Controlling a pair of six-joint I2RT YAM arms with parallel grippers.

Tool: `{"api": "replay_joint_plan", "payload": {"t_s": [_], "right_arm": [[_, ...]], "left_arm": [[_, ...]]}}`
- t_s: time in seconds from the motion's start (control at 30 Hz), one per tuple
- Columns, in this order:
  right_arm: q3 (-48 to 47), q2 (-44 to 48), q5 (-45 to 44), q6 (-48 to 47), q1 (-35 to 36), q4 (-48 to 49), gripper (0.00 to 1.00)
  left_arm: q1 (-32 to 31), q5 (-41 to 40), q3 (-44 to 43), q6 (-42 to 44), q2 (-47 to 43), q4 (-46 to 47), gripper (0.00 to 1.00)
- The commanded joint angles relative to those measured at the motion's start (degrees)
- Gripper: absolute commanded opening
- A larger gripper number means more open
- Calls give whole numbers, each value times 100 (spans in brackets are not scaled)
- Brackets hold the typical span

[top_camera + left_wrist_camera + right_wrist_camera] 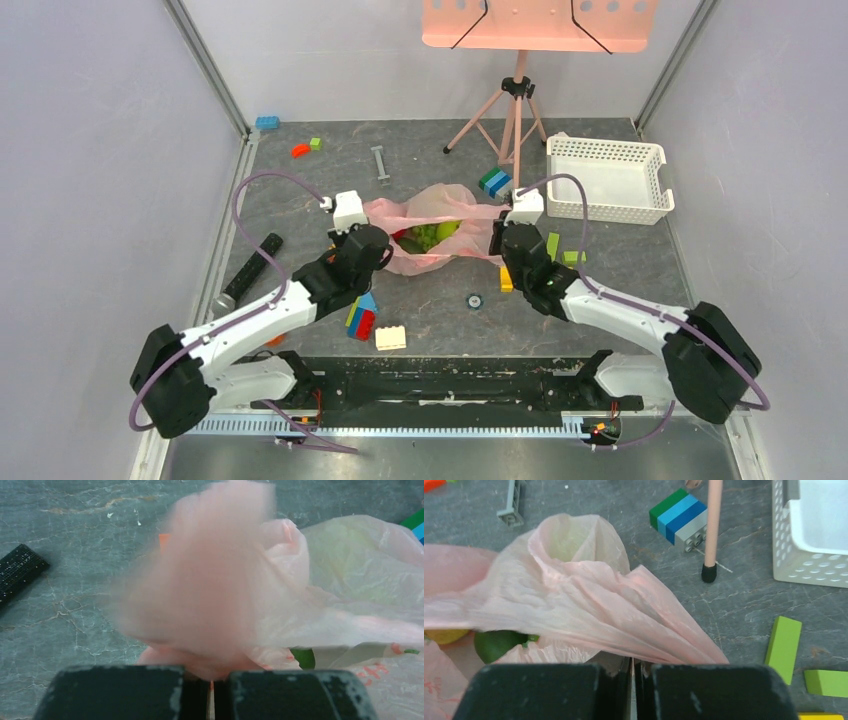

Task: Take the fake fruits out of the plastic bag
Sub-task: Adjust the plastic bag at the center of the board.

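The pink plastic bag (432,208) lies in the middle of the table, stretched between both grippers. Through its open mouth I see the fake fruits (430,237), green and red ones packed together. My left gripper (380,250) is shut on the bag's left edge; in the left wrist view a thin pink fold sits pinched between the jaws (210,692), with blurred bunched bag (345,575) ahead. My right gripper (497,238) is shut on the bag's right edge (574,595), the plastic running into the jaws (631,682). A green fruit (499,642) and a yellow one (444,636) peek from under the film.
A white lattice basket (610,178) stands at the back right, and a pink tripod (512,120) behind the bag. Building blocks lie around: a blue-green stack (495,182), a coloured stack (362,318), a cream block (391,338), green ones (553,245). A black bar (250,270) lies at the left.
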State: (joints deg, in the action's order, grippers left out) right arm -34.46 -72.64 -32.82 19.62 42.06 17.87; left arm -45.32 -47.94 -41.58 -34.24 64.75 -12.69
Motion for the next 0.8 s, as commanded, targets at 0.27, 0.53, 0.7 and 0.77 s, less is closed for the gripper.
{"api": "replay_joint_plan", "payload": {"t_s": [0.27, 0.53, 0.7, 0.77], "right_arm": [[383, 837, 1170, -465, -41, 481, 2], [-377, 199, 3035, -956, 388, 719, 17], [-807, -111, 3054, -990, 684, 681, 22], [-912, -238, 2908, -921, 714, 656, 22]], "left_arm": [[32, 607, 230, -82, -625, 103, 2], [14, 1763, -8, 145, -997, 209, 2], [1, 2226, -307, 181, -997, 52, 2], [-3, 2358, -362, 181, -928, 101, 2]]}}
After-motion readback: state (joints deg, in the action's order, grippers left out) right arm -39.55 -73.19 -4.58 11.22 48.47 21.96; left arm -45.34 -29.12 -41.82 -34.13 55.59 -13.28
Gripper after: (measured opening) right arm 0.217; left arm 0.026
